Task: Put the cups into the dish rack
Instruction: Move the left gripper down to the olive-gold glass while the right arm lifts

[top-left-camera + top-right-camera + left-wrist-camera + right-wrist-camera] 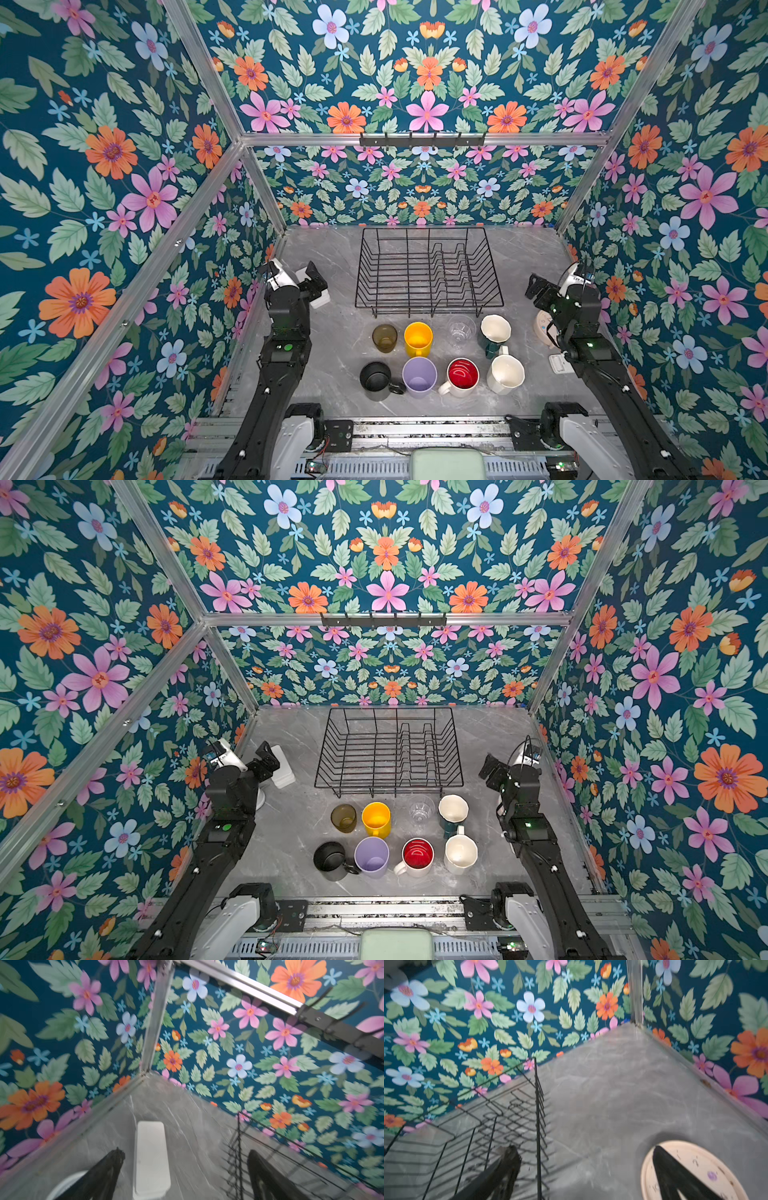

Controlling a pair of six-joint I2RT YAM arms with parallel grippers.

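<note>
The dish rack (428, 270) sits at the back of the worktop (332, 332), long axis running left-right, dividers upright. Eight cups (417, 338) stand mouth-up in two rows before it. The left gripper (186, 1151) and right gripper (585, 1148) are splayed, seemingly empty.

Just before the dish rack (428, 306), eight cups (462, 374) in two rows of four. Left of the rack, a box (322, 298); right of it, seemingly a clock (542, 326), half hidden.

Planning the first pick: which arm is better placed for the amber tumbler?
Left. The amber tumbler ends the far row on the left, nearest the open left gripper; the right gripper would have to cross the whole row.
</note>
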